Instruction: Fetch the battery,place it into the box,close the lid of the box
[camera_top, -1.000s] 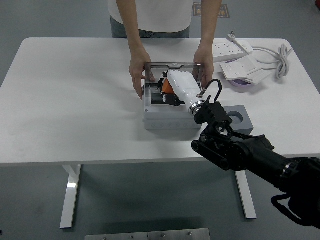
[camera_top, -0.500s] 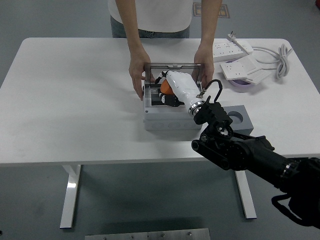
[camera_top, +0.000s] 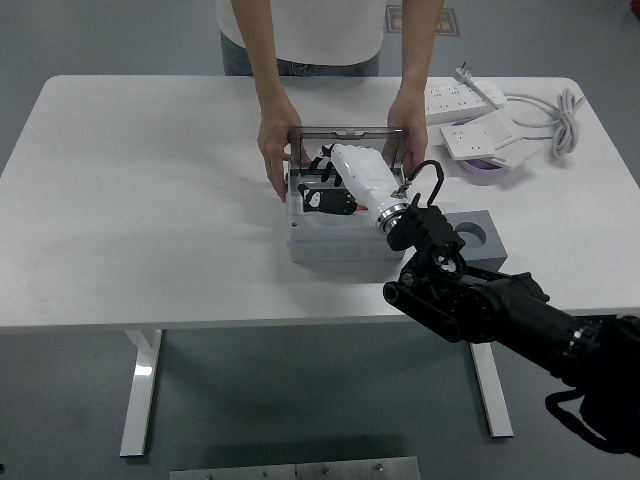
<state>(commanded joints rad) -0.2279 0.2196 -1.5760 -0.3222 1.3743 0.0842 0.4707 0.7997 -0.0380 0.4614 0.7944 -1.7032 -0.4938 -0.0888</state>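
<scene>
A grey box stands mid-table with its clear lid raised upright at the back. A person at the far side steadies it, one hand on the box's left side and the other hand on the lid's right corner. My right hand, white with black fingers, reaches down into the box, fingers spread above the orange battery. Only a sliver of orange shows under the palm. The left arm is out of view.
A grey block with a round hole sits just right of the box, close to my right forearm. Two white power strips, a white cable and a purple disc lie at the back right.
My right hand has opened over the battery in the box, and the orange is now almost hidden. The person's hands and the lid have stayed put.
</scene>
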